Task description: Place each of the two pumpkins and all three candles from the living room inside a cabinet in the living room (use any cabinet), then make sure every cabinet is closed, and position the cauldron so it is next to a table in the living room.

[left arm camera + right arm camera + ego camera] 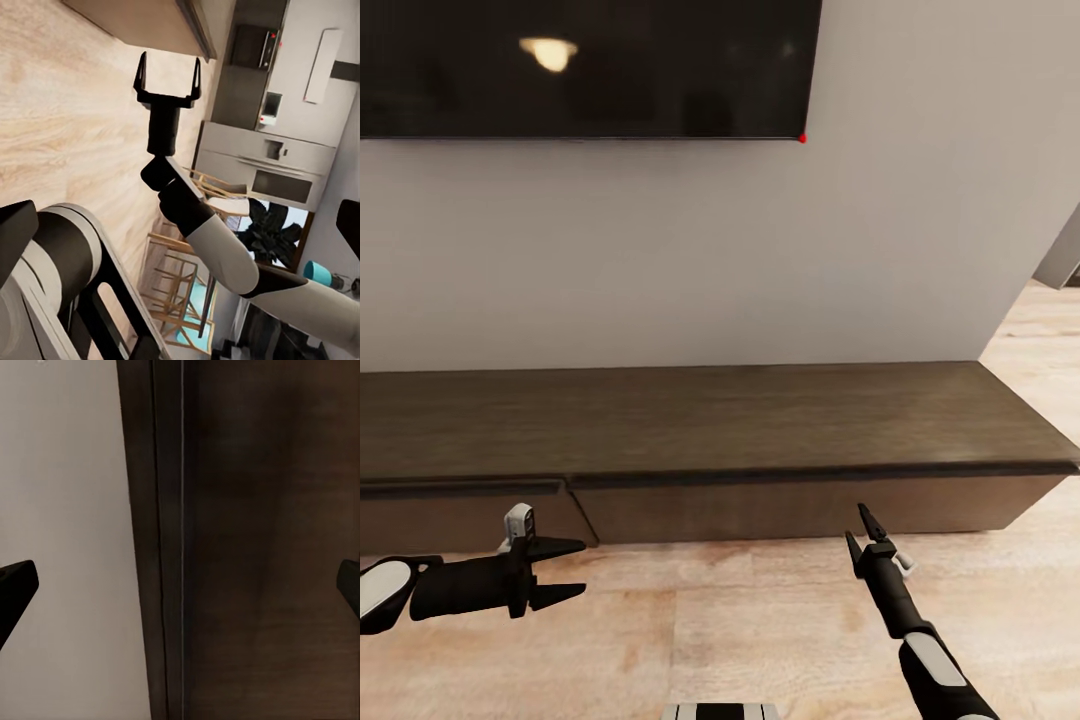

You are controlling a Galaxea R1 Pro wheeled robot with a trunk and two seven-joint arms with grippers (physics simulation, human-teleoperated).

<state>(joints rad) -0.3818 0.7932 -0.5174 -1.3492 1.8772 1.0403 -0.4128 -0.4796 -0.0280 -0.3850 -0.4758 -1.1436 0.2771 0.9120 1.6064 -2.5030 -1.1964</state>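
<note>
The low dark-brown cabinet (710,415) runs along the wall, and its flat top is bare. Its right drawer front (810,510) sits flush, while the left drawer front (460,520) appears to stand slightly forward. My left gripper (572,570) hovers open over the floor in front of the left drawer, pointing right. My right gripper (857,525) is open and empty, pointing at the right drawer front from close by. It also shows in the left wrist view (169,71), fingers spread. The right wrist view has the cabinet's edge (161,547) between wide-apart fingertips (16,585). Pumpkins, candles, cauldron and table are out of view.
A dark TV (580,65) hangs on the white wall above the cabinet. Light wood floor (760,620) lies in front and past the cabinet's right end. The left wrist view looks back at kitchen units (277,157), wooden chairs (180,292) and a plant (270,232).
</note>
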